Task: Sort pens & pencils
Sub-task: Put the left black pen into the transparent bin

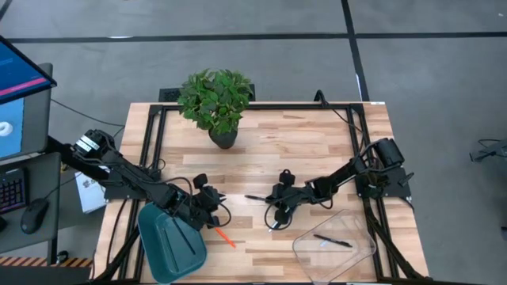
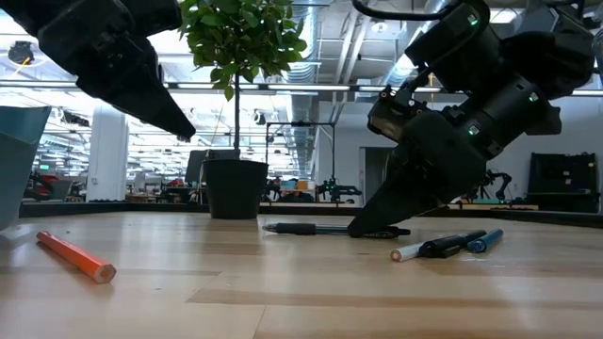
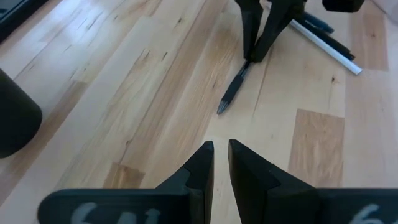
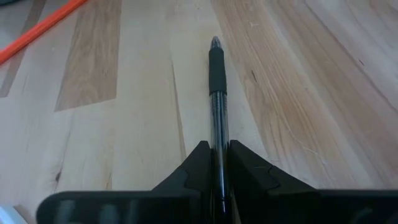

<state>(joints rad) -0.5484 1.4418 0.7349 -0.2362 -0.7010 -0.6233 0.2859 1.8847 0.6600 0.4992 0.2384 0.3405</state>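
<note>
The right gripper (image 4: pixel 216 163) was down at the table with its fingers pinched on the rear end of a black pen (image 4: pixel 216 93) that lay flat on the wood, its tip pointing away toward nine o'clock in the high view. The pen had not left the surface, as the low view showed it resting level under the fingertips. Just beside this gripper, toward six o'clock, a small cluster of sticks (image 2: pixel 450 246) lay together: a whitish one, a dark one and a blue one.

The left gripper (image 3: pixel 221 163) hung above the table at about eight o'clock, fingers nearly pressed together with only a thin gap and nothing between them. The orange pencil (image 1: pixel 225 237) lay loose just beside it toward five o'clock, next to the teal tray (image 1: pixel 162 253).

At five o'clock a clear container (image 1: pixel 352 257) already held one dark pen (image 1: pixel 331 241). By my reading the sorting was barely begun: at least two items placed, one gripped, and the orange pencil and the cluster waiting. The teal tray held a dark stick.
</note>
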